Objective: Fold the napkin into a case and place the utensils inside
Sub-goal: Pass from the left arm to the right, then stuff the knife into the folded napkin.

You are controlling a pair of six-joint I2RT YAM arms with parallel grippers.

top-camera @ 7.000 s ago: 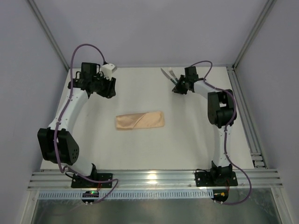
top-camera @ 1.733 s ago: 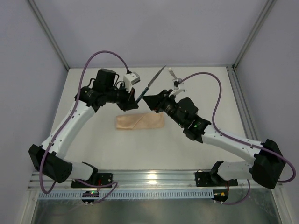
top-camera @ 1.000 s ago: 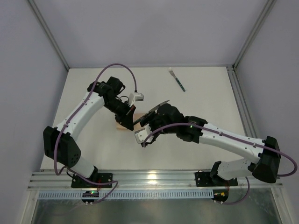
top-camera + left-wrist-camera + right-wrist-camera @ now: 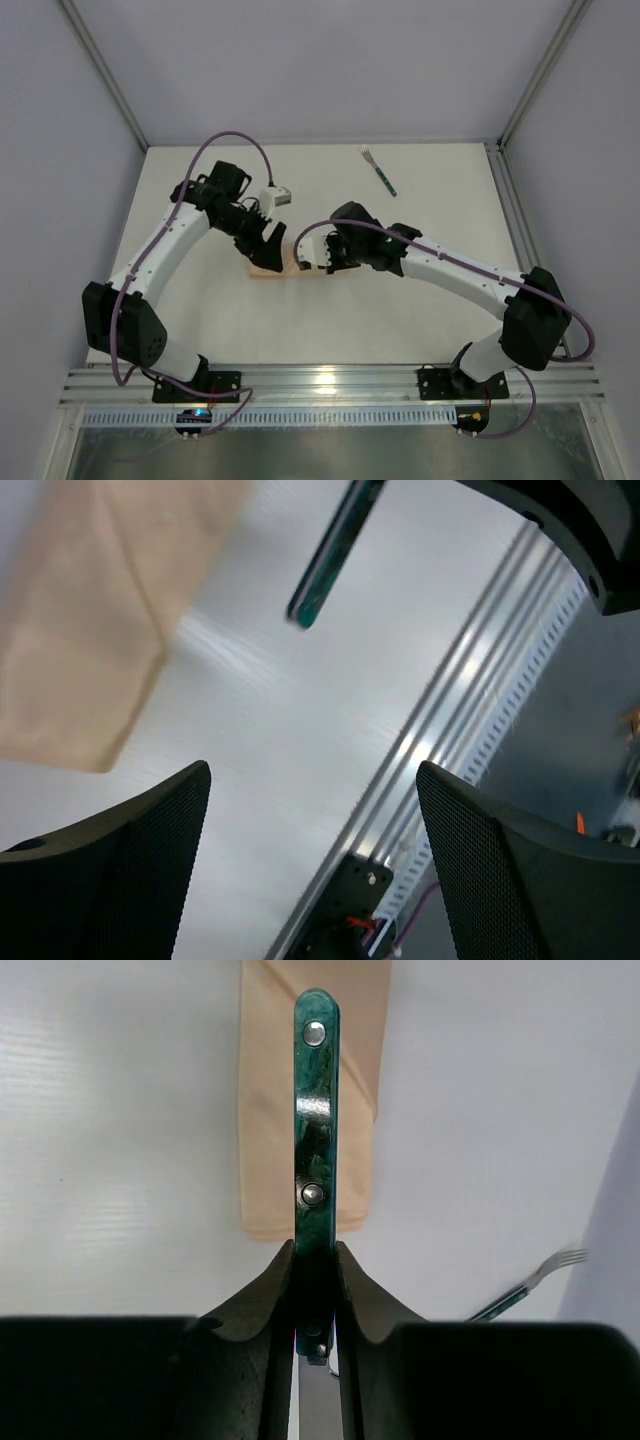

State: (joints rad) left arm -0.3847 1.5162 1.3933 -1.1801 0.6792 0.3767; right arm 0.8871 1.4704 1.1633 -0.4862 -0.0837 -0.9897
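The folded peach-tan case (image 4: pixel 294 269) lies mid-table, mostly covered by both wrists. My right gripper (image 4: pixel 316 1260) is shut on the dark green handle of a knife (image 4: pixel 316 1110). The handle points out over the case (image 4: pixel 268 1110), and the blade is hidden behind the fingers. In the top view the right gripper (image 4: pixel 320 250) hovers over the case's right end. My left gripper (image 4: pixel 267 247) hangs above the case's left end. Its fingers (image 4: pixel 120 860) stand wide apart around nothing. The case (image 4: pixel 90 620) and the knife's handle tip (image 4: pixel 335 555) show beyond them. A green-handled fork (image 4: pixel 379 170) lies at the back right.
The fork (image 4: pixel 535 1278) rests apart on the white table (image 4: pixel 420 190). An aluminium rail (image 4: pixel 330 380) runs along the near edge, with both arm bases bolted to it. Grey walls and frame posts close in the back and sides.
The left gripper has opened and let go of the knife. The right gripper has shut on its handle and turned over the case.
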